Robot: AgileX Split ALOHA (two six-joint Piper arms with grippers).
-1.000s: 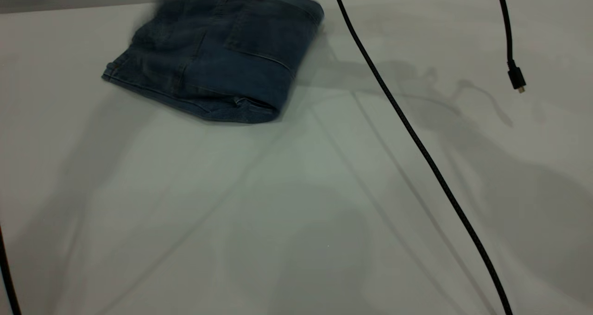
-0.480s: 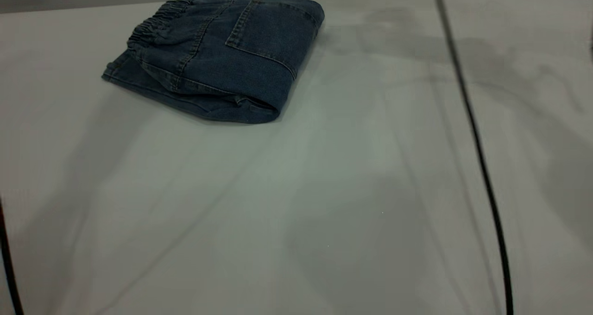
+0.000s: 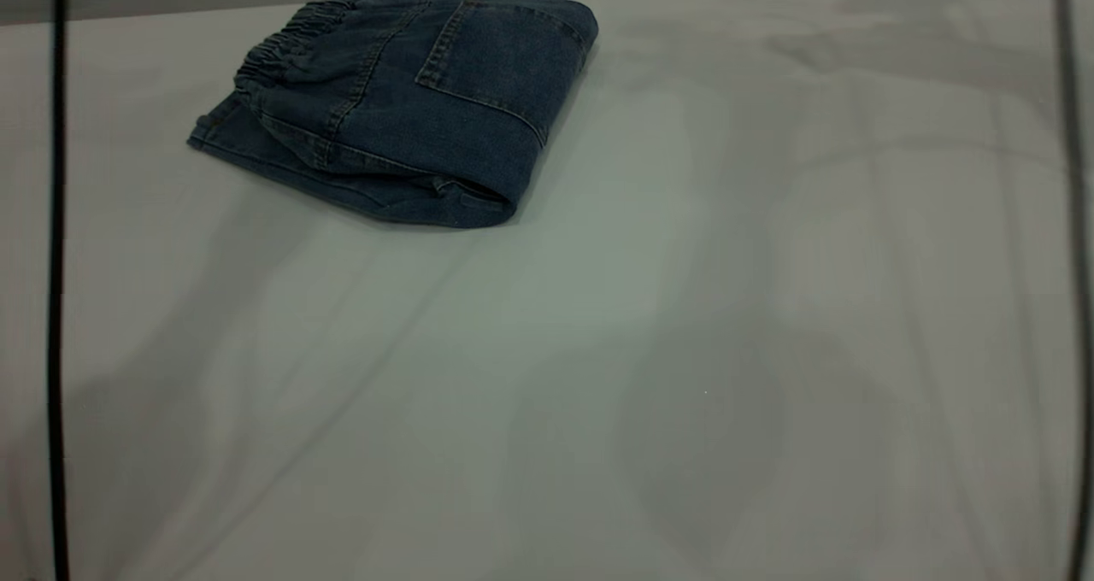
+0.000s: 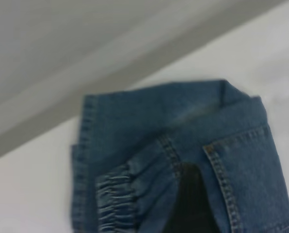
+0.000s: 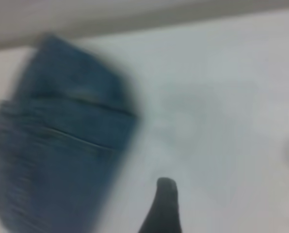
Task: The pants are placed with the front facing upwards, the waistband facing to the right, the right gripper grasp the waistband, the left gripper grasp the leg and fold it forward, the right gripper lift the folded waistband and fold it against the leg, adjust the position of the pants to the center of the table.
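- Where the exterior view starts, the near half of the table (image 3: 598, 410) is bare of cloth, crossed only by soft shadows, with a thin black cable (image 3: 56, 265) hanging at the left edge and another cable (image 3: 1079, 308) at the right edge.
- Farther back and left of centre lie the pants (image 3: 402, 102), folded into a compact bundle, a square back pocket (image 3: 504, 60) facing up.
- Its waistband (image 3: 286, 47) is gathered along the far-left side of the bundle.
- From the left wrist, one dark tip of the left gripper (image 4: 190, 204) shows over the denim beside the waistband (image 4: 118, 199); whether its fingers are spread or closed cannot be told.
- From the right wrist, a single dark tip of the right gripper (image 5: 164, 206) appears to sit above bare table, apart from the pants (image 5: 62, 136); its fingers' state cannot be told either.
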